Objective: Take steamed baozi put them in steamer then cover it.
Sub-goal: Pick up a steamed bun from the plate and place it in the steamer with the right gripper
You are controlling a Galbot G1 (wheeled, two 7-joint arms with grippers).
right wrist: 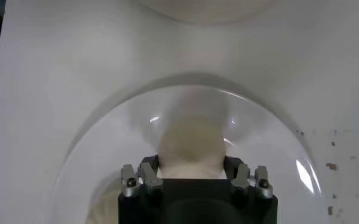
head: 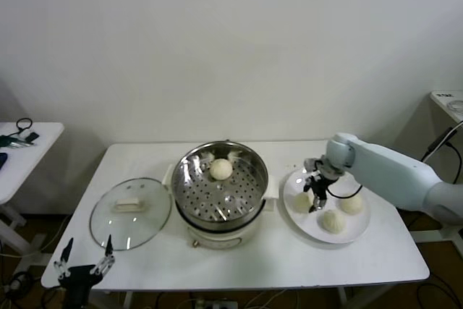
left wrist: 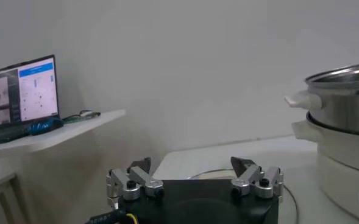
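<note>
1. Right gripper (head: 316, 195) down over the white plate (head: 360, 235) on the right part of the table (head: 289, 265), arm reaching in from the right edge.
2. Fingers (right wrist: 147, 176) of that gripper closed in against both sides of one steamed baozi (right wrist: 190, 145), seen plainly in the right wrist view; bun pinched between them and apparently resting on the plate.
3. Same bun at the plate's left side in the head view, partly hidden by the gripper.
4. Two more buns on the plate: one (head: 351, 203) toward the right, one (head: 333, 221) nearer the front, both apart from the gripper.
5. Fourth bun (head: 221, 169) already inside the steamer (head: 221, 186), lying on the perforated tray toward the far wall.
6. Steamer at the table's middle, uncovered, just left of the plate.
7. Cover (head: 131, 213) flat on the table to the left of the steamer, handle up, rim close to the steamer's base.
8. Left gripper (head: 85, 260) held up above the front left corner of the table, fingers (left wrist: 129, 182) spread wide with nothing between them.
</note>
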